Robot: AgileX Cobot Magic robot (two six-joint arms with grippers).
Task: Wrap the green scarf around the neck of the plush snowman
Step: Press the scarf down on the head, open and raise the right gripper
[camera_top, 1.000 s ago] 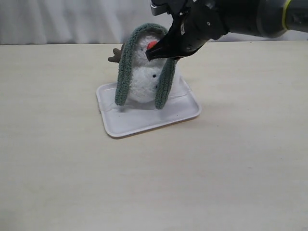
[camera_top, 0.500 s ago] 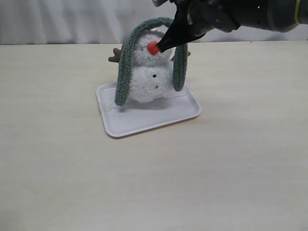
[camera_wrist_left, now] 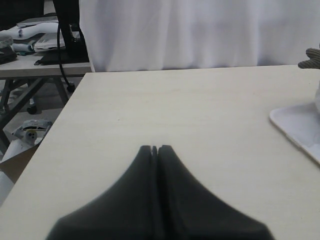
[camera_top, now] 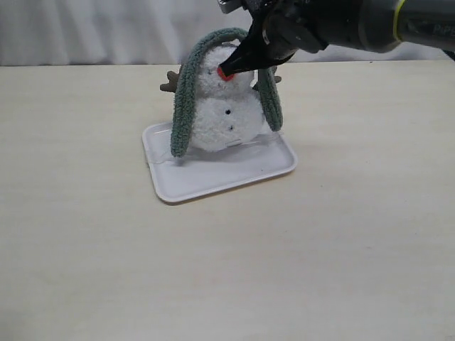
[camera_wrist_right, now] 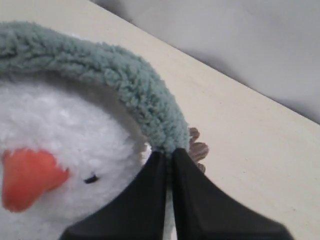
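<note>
Over the last half second the right-hand end of the green scarf (camera_top: 186, 99) has swung outward, toward the right of the exterior frame. The right gripper (camera_top: 229, 69) has slid a little left and down, so its tip now sits over the orange nose (camera_top: 226, 73).

The left gripper (camera_wrist_left: 154, 148) does not show in the exterior view. Its own wrist view shows it clenched on nothing above the bare table (camera_top: 85, 234).

In the exterior view, left of centre near the top, a brown twig arm (camera_top: 170, 82) sticks out. Just beside it the scarf's left end hangs down the plush snowman (camera_top: 220, 121) almost to the white tray (camera_top: 213, 181). The snowman stands upright on that tray. The scarf arches over the crown of its head, well above the snowman's neck (camera_top: 217, 96). On the right, the gripper is clamped on the strip beside the face, and the wrist view shows the fuzzy fabric vanishing between the closed fingers (camera_wrist_right: 150, 200). Below the grip, the free end dangles next to the body.

The step in hand looks like bringing the right end across the front. To do it well:

- Draw the loop back and down first, so it drops off the crown into the neck crease.
- Then carry the held end leftward under the nose.
- Keep the pull gentle, because a hard tug could drag the left end up and over, or tip the light toy off the tray.
</note>
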